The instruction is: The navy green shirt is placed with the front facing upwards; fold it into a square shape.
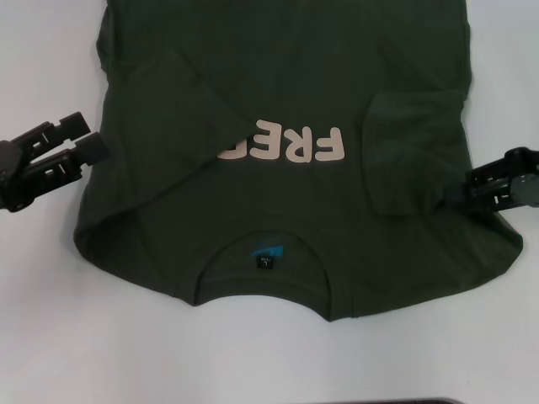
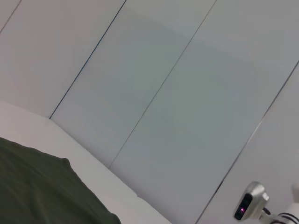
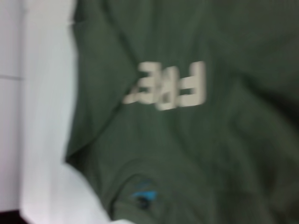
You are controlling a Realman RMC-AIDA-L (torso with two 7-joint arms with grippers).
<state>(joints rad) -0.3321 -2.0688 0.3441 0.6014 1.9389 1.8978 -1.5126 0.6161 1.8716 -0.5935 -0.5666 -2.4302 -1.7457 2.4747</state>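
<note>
A: Where does the dark olive-green cotton T-shirt [image 1: 278, 168] lie?

B: Flat on the white table [image 1: 50, 320], pale pink "FREE" lettering [image 1: 282, 145] up, neckline with its blue neck label [image 1: 265, 251] toward the robot. Both sides look folded inward already: a flap covers the end of the lettering, and a sleeve lies beside its first letter.

A: And the grippers?

B: The left gripper [image 1: 91, 136] sits just off the shirt's left edge, level with the lettering, fingers spread, holding nothing. The right gripper [image 1: 455, 194] touches the shirt's right edge; I cannot tell whether it is clenched.

A: The next fold?

B: Probably lengthwise, collar toward hem. I'd pinch both collar-side corners evenly, catch every layer, lift low and move together, so the side folds stay put.
</note>
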